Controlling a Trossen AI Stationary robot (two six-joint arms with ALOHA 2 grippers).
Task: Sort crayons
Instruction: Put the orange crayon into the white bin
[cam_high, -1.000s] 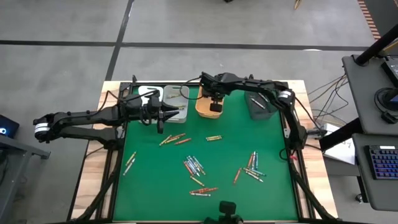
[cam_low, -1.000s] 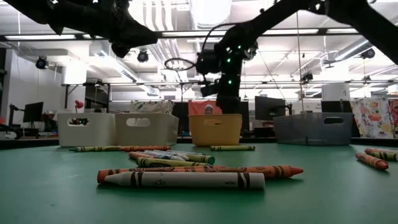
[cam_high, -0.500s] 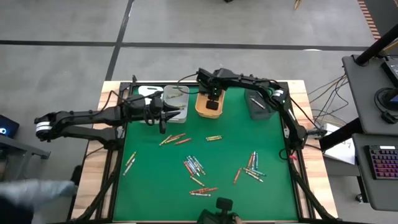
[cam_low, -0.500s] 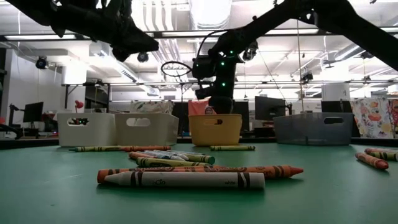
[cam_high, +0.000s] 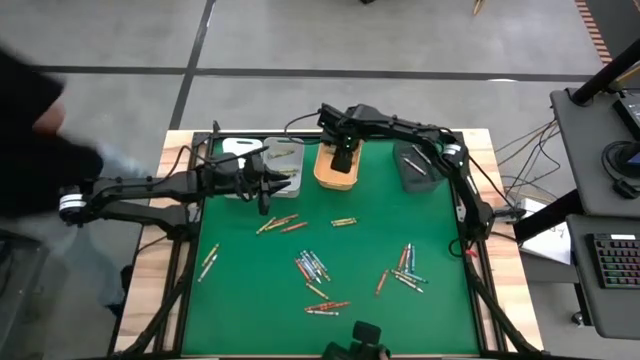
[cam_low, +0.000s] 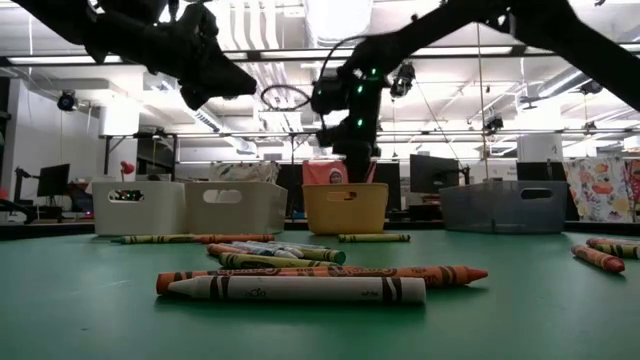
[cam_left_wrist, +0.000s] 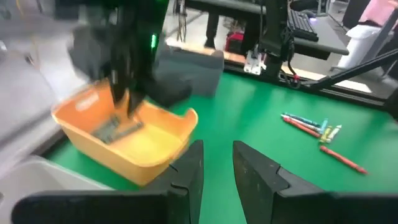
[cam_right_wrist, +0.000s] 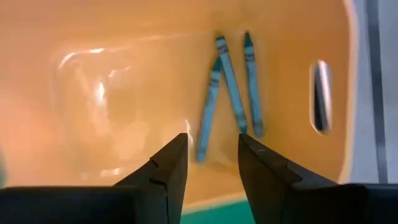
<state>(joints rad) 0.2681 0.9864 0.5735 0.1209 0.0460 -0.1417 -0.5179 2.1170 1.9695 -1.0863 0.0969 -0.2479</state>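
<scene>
Many crayons (cam_high: 312, 267) lie scattered on the green mat, some close to the low camera (cam_low: 300, 285). My right gripper (cam_right_wrist: 213, 140) hangs open above the orange bin (cam_high: 338, 170), fingers pointing down, nothing between them. Three blue crayons (cam_right_wrist: 231, 87) lie flat on that bin's floor below it. My left gripper (cam_left_wrist: 217, 149) stands open and holds nothing, above the mat at the near edge of the grey bin (cam_high: 283, 155), pointing toward the orange bin (cam_left_wrist: 124, 134).
A white bin (cam_high: 238, 150) and a dark grey bin (cam_high: 415, 165) flank the other two along the far edge. A person's dark blurred shape (cam_high: 40, 140) shows at the table's left, beside my left arm. Cables hang off the table's right side.
My right gripper has shifted a little toward the far edge over the orange bin, dipping toward it and then rising. A person has come into the high view at the left.
</scene>
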